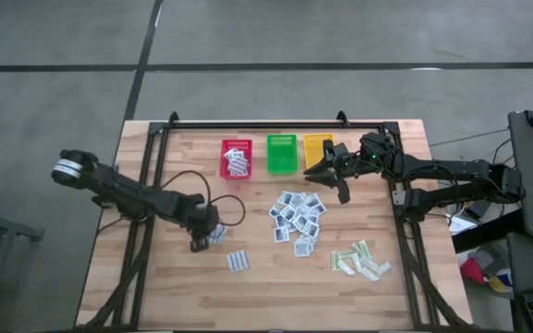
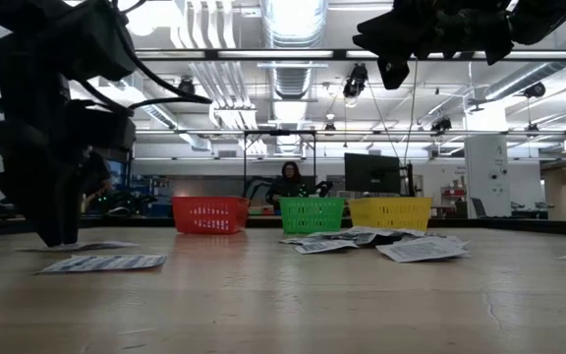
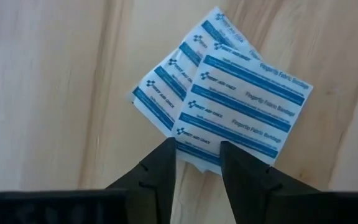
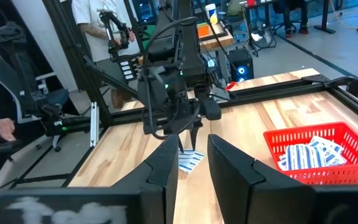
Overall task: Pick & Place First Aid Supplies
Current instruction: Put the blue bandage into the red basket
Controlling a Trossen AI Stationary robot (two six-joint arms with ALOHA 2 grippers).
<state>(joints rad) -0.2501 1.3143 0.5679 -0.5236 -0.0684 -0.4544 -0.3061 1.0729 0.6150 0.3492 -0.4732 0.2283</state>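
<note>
Fabric-bandage packets, white with blue stripes, lie overlapped under the left gripper, its fingers parted, gripping nothing; right gripper hovers empty, fingers slightly apart, beside the yellow basket.

Dark cabled arms, seemingly matte

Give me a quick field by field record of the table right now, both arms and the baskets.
Left pincer: open, low over two oblong white packets with blue stripes
Right pincer: raised near the yellow plastic basket, nothing held
Red plastic basket: holds striped packets
Green plastic basket: looks empty
Loose on the wooden table: small square white-blue packets, pale green-beige strips
</note>
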